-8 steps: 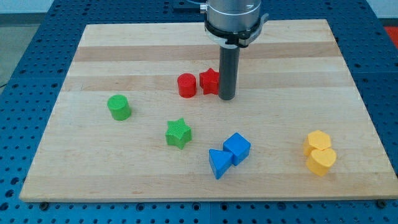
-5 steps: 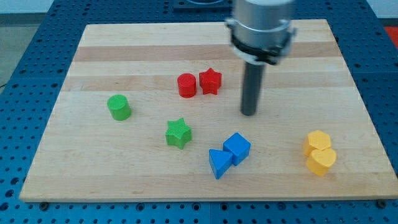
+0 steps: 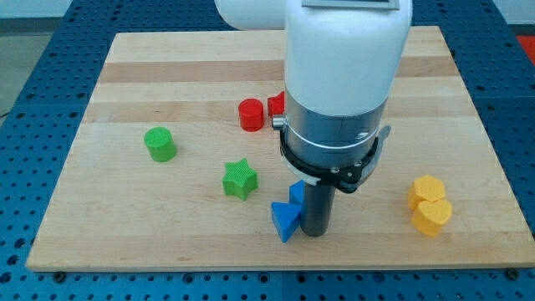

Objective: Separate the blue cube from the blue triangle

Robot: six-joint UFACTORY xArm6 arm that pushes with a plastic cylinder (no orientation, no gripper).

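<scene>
Blue cube (image 3: 297, 193): mostly hidden behind the rod, only a sliver showing at the view's bottom centre of the counter (image 3: 125, 84). Blue triangle (image 3: 284, 220) sits just beside it, to the view's left of my tip (image 3: 314, 233); tip appears to touch or nearly touch the triangle. No gripper on this rig, only a rod, so nothing is held. Blocks look small, rigid, light, likely to slide easily on wood. Push on a flat face, near centre, or the block will spin away.
</scene>
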